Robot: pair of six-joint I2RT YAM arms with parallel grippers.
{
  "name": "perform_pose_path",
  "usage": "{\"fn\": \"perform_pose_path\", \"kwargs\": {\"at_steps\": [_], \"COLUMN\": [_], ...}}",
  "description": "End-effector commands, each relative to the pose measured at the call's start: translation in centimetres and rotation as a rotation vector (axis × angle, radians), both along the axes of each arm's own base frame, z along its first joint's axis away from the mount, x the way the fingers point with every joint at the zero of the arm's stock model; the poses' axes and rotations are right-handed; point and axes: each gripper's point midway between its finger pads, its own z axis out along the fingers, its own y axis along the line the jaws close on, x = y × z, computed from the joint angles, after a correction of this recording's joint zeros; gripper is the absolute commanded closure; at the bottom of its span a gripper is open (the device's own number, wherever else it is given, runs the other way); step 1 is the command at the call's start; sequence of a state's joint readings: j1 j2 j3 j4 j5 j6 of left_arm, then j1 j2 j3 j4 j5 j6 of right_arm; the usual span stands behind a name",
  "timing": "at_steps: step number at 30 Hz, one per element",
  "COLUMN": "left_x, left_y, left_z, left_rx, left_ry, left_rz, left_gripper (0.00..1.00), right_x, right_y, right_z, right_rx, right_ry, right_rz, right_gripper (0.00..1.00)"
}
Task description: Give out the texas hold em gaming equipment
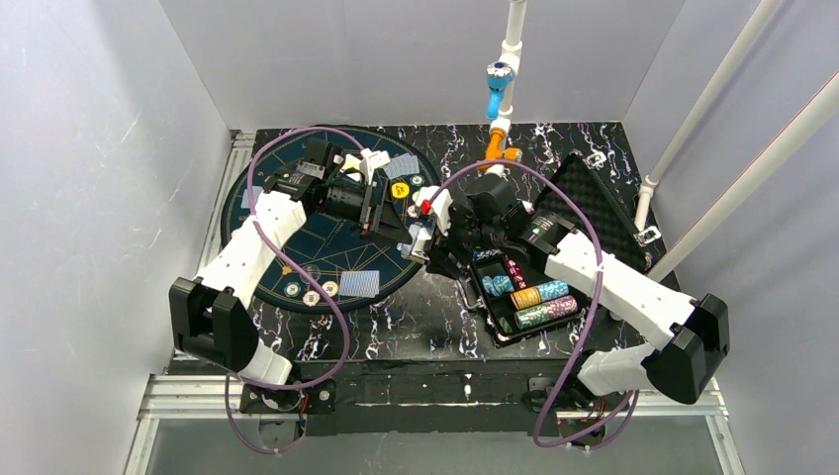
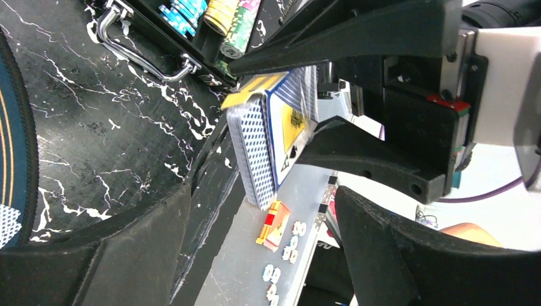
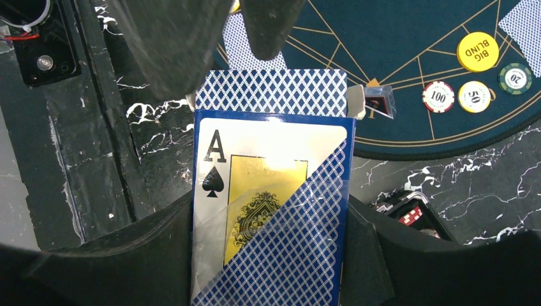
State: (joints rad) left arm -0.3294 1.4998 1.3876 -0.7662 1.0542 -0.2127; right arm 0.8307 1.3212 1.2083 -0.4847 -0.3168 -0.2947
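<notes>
Right end effector point(image 3: 271, 255) clamps the card deck point(image 3: 271, 185), ace face unseen from above; left end effector point(image 2: 261, 210) wide.

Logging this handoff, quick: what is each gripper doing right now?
Left gripper: open, holding nothing.
Right gripper: closed on the card deck.

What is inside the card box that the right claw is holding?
A stack of blue-backed cards sticks out of the open top of the card box, which the right gripper grips. The box covers the rest, so their faces and number are hidden.
</notes>
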Motion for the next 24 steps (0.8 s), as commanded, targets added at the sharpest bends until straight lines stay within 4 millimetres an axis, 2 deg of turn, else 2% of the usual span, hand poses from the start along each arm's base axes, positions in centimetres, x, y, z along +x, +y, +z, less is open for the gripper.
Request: {"fn": "perform_pose_path", "kwargs": {"at_steps": [1, 5, 11, 15, 19, 24], "left_x": [0.1, 0.0, -0.1, -0.2, -0.3, 0.9], "left_y": [-0.2, -0.3, 0.4, 1.1, 1.6, 3.0], "left_z": [0.0, -1.2, -2.9, -2.5, -1.9, -2.5], "left_rx": [0.027, 0.061, 0.16, 0.181, 0.185, 0.19], "left_ry": [-0.022, -0.005, 0.024, -0.005, -0.047, 0.002], "left_rz": [0.02, 0.021, 0.031, 0.029, 0.036, 0.097], "left_gripper": [0.21, 0.26, 0.39, 0.48, 0.51, 0.59], "right_x": [0.6, 0.6, 0.3, 0.1, -0.1, -0.3], "right_y": [2.0, 2.3, 2.6, 2.2, 1.9, 1.9], "right_z": [5.1, 5.7, 6.3, 5.9, 5.6, 6.0], "right_rx": [0.131, 0.148, 0.164, 0.153, 0.145, 0.156], "right_ry": [-0.112, -0.116, -0.118, -0.117, -0.119, -0.123], "right_rz": [0.036, 0.035, 0.037, 0.036, 0.034, 0.037], "right_gripper": [0.99, 0.99, 0.99, 0.99, 0.99, 0.99]}}
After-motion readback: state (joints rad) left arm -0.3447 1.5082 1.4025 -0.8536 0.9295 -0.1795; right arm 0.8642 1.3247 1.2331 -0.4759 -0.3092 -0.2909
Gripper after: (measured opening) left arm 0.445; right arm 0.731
